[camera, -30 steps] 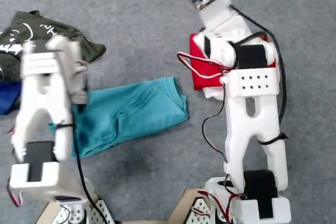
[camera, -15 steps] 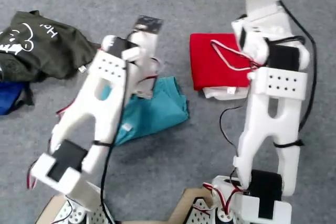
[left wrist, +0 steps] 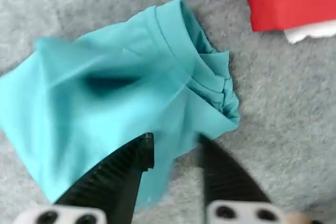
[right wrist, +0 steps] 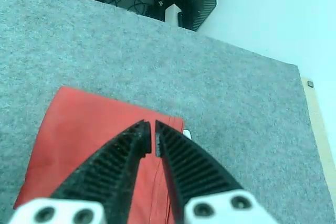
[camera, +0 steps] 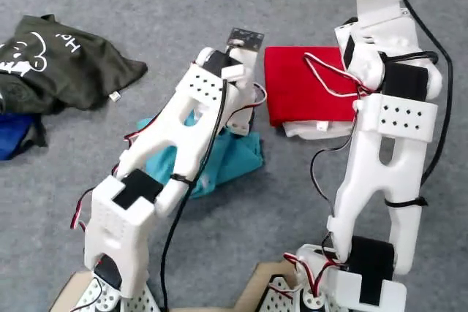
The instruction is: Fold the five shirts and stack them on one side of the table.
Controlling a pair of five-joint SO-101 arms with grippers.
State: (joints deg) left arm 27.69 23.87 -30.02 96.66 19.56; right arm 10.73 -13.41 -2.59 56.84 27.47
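- Left gripper [left wrist: 174,148] hangs just above the crumpled teal cotton shirt [left wrist: 115,87]. Its black ribbed jaws stand a moderate gap apart and grip nothing, and we see the shirt's edge beneath that gap.
- We find the teal shirt near the middle of the grey felt-covered table [camera: 183,20] in the high view. It is loosely bunched, and the white left arm [camera: 175,137] crosses over much of it.
- Right gripper [right wrist: 151,129] hovers over the folded red shirt [right wrist: 89,145]. Its jaws are drawn almost together with only a thin slit between them, and nothing is held.
- We place the red shirt at about one o'clock from the table's middle. It lies as a flat rectangle on a folded white shirt [camera: 307,129], whose edge shows along the red shirt's six o'clock side.
- The teal shirt's bunched end lies at about eight o'clock from the red shirt, near it, with bare felt between them.
- At ten o'clock we see a rumpled dark green shirt with white print [camera: 66,63].
- At nine o'clock, by the table's edge, a blue shirt [camera: 14,133] sits just beside the green one.
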